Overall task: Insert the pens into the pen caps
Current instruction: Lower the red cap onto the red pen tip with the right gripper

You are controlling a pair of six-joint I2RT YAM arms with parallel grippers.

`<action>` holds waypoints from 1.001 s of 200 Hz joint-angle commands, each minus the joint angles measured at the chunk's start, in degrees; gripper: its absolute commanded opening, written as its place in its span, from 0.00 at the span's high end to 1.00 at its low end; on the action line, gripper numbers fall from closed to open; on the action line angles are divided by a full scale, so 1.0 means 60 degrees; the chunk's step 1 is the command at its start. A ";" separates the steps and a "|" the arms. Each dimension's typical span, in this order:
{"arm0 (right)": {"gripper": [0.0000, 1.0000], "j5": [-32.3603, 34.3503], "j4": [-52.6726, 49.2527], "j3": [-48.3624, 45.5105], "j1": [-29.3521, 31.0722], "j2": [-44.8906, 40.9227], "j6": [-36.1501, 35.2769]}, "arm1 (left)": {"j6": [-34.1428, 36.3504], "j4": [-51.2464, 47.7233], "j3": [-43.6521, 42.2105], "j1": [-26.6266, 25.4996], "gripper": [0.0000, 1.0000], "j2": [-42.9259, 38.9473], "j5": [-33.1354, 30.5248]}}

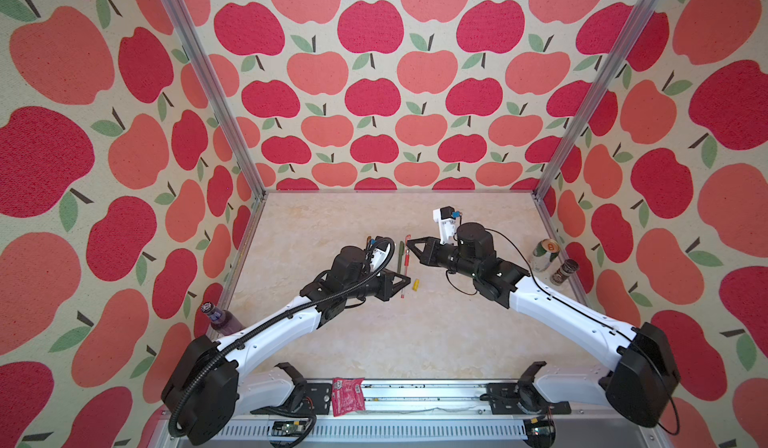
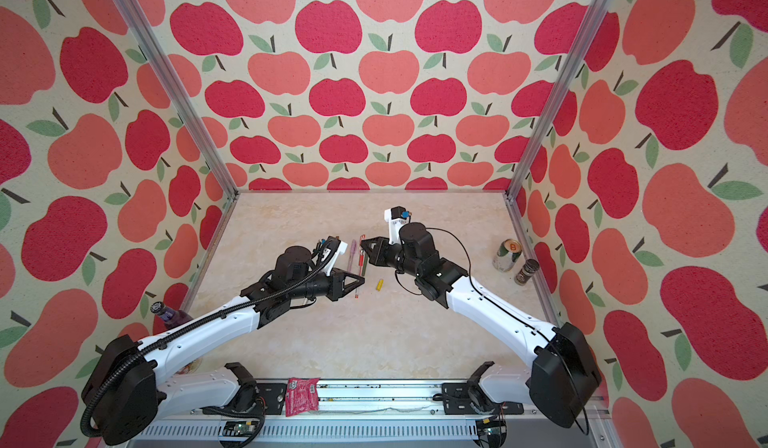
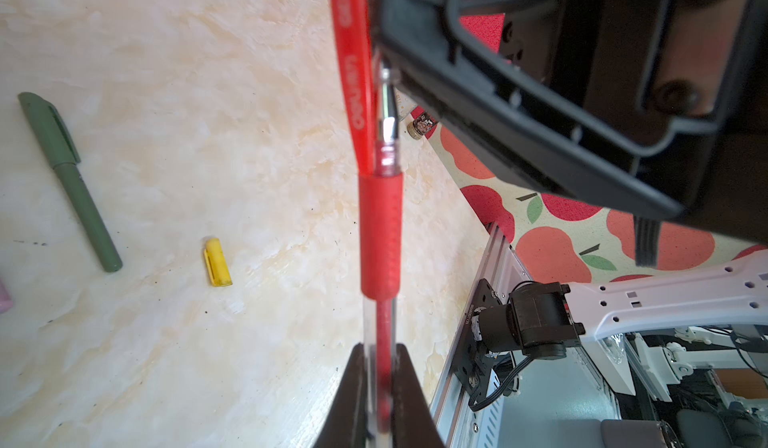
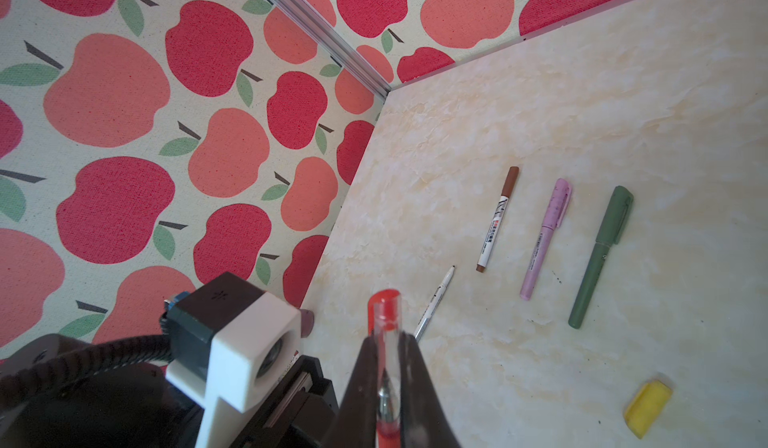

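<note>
mid-counter [image 1: 415, 342], my left tool [image 1: 406, 280] grips a pen [image 3: 380, 238] at its near end and my right tool [image 1: 409, 243] grips the held cap [image 4: 384, 300] on its far end. a loose cap [image 1: 415, 285] lies just right of it; more pens [image 4: 544, 238] lie side by side to its left.

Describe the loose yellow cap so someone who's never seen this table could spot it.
Start at the pale marble table inside the apple-print walls. Near its middle, find the gripped red pen; the yellow cap lies just right of its near end in both top views. It's the only short, stubby piece among long, thin pens.
</note>
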 commanded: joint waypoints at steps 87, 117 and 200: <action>0.92 -0.0044 -0.0067 -0.0151 0.0334 -0.0027 0.0076 | -0.0082 0.0463 -0.0156 0.0163 0.97 -0.0527 -0.0328; 0.92 -0.0058 -0.0067 -0.0179 0.0393 0.0014 0.0083 | -0.0041 0.0517 -0.0178 0.0223 0.97 -0.0589 -0.0358; 0.57 -0.0550 -0.0298 0.0151 0.0186 -0.0558 -0.0640 | 0.1128 0.0027 -0.0176 0.0493 0.97 -0.0302 0.1405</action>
